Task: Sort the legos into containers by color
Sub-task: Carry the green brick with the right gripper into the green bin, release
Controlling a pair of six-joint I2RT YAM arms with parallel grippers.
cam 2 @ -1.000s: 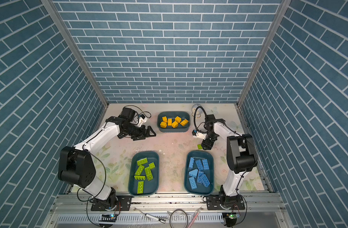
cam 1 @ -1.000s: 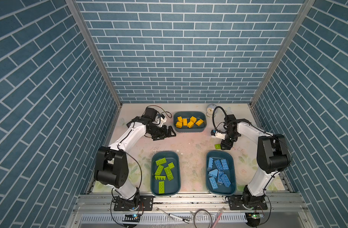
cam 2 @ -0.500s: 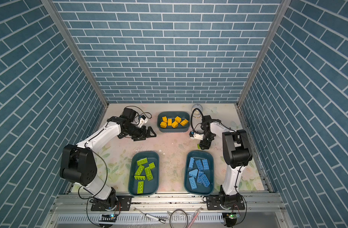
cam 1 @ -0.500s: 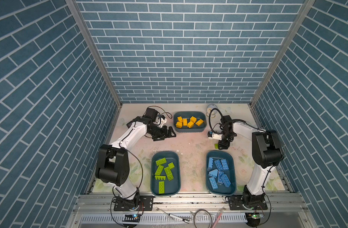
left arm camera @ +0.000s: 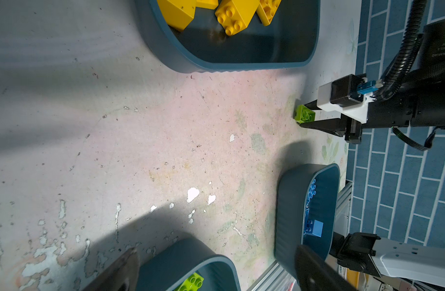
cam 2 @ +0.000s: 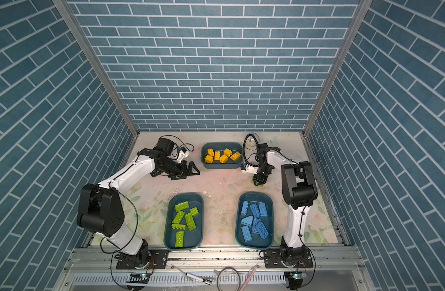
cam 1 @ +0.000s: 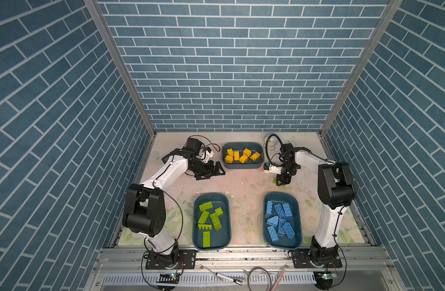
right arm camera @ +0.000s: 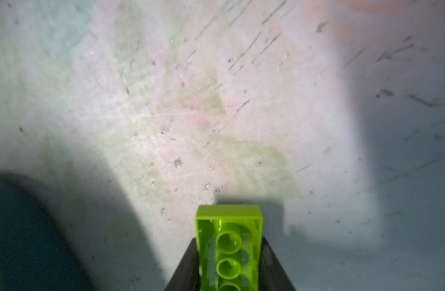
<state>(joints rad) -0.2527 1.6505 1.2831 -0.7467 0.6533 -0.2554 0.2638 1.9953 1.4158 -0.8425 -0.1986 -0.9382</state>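
Green lego (right arm camera: 229, 249) pinched btwn R fingers (right arm camera: 186, 272).

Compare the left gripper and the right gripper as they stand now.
Jaws: the left gripper stands wide open; the right gripper is shut.
Load: the left gripper holds nothing; the right gripper clamps a lime green brick.
Pose: the left gripper slants downward; the right gripper points down at the table.
Both are black.
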